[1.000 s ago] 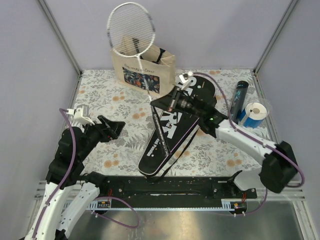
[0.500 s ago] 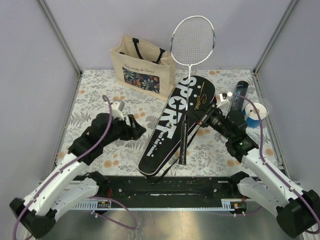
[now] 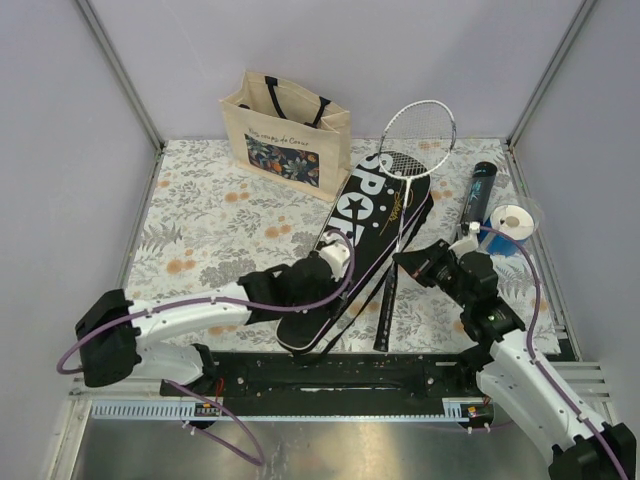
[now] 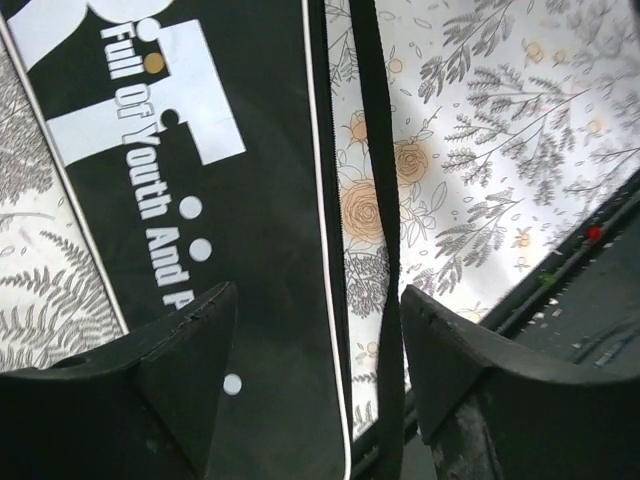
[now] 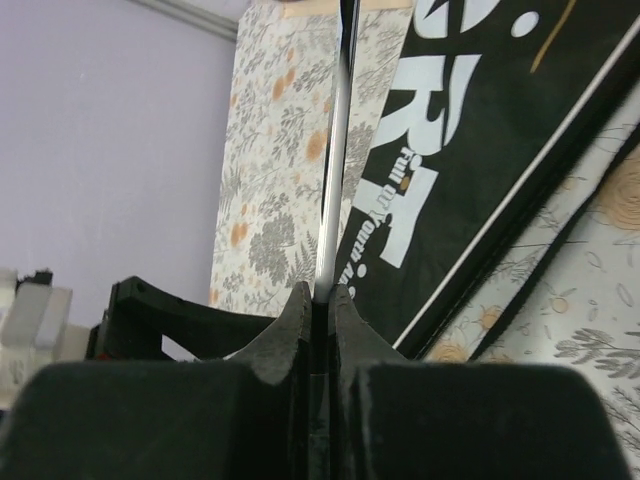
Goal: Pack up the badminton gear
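Now the racket (image 3: 421,135) has swung down from upright (well off the bag (image 3: 285,125)) and slants low over the cover (image 3: 345,235), its shaft clenched in the right jaws. The left jaws have arrived, released, with the cover's lower edge and strap between them, likely to hold it open.

Folded the white-and-black left arm (image 3: 190,312) back to an elbow at the far left, then ran its forearm low and rightward toward the middle of the overhead view. Pointed the black left gripper (image 4: 318,300) downward, jaws parted wide, blunt fingers (image 4: 190,340) clasping nothing. Bent the white-and-black right arm (image 3: 520,365) at an elbow near the bottom right corner of that view, forearm rising up and leftward. Pinched the black right gripper (image 5: 320,292) tight on a thin silver racket shaft (image 5: 335,150), jaws all but meeting, wrist aimed leftward.
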Robot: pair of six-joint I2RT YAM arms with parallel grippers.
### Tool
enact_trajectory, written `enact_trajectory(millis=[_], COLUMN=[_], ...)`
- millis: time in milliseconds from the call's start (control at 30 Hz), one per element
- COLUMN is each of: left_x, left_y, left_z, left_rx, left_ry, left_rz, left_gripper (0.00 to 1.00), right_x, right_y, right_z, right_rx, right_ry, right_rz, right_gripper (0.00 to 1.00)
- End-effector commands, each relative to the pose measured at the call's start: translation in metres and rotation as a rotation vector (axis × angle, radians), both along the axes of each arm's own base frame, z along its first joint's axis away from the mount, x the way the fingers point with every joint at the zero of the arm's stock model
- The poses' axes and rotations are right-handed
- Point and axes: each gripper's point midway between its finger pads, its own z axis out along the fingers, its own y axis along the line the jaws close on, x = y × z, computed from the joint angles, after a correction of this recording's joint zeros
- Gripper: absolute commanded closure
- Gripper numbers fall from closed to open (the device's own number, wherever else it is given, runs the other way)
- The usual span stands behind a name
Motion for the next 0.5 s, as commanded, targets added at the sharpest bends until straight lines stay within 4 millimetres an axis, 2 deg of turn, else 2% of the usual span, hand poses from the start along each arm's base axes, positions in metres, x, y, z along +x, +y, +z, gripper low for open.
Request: enact_trajectory(millis=[0,133,233,367,467], left_x=[0.015,0.014,0.02,0.024,0.024], left_y=[-0.021,-0.035,-0.037,-0.038,-0.043], left_z=[-0.007,-0.019,-0.033,-0.052,-0.058], left_rx=[0.062,0.102,0.157,0.226,0.245], left_ry=[-0.164,-0.193,-0.2,-0.212,-0.243], left_rz=[-0.035,-0.088,-0.085,-0.083,-0.099], left_gripper=[0.31,0.3,0.29,0.28,0.28], right_x=[0.005,-0.003,-0.009,-0.017,-0.024], right_y=[-0.023,-0.034,-0.039,-0.048,-0.052], right_z=[0.013,-0.004,-0.012,-0.014,-0.011], right_rx=[-0.02,-0.041,-0.047,-0.069,-0.082], right_ry=[-0.083,-0.024,0.013,0.037,0.036], right_rz=[-0.111,-0.159,-0.173,-0.202,-0.207], right_gripper=[1.0,1.0,1.0,1.0,1.0])
